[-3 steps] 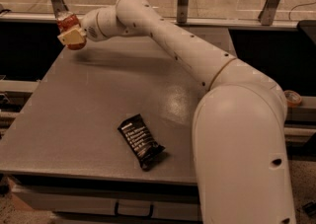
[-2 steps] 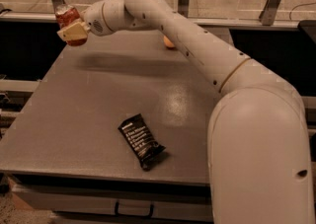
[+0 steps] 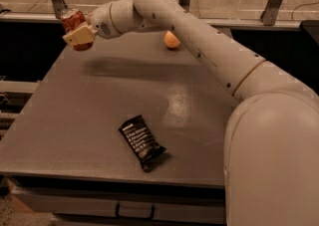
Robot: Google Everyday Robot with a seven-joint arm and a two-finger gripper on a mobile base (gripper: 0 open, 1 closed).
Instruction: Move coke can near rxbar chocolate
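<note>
The red coke can is held in my gripper, lifted above the far left corner of the grey table. The gripper is shut on the can, with a cream finger across its front. The rxbar chocolate, a flat black wrapper with white text, lies near the table's front edge, well away from the can. My white arm reaches from the lower right across the table to the gripper.
A round orange fruit sits at the back of the table, partly behind the arm. Metal posts stand along the rail behind the table. A drawer handle shows below the front edge.
The arm has swung and the gripper with the can has risen slightly at the far left corner. The orange fruit has come into view behind the arm. The rxbar has not moved.
</note>
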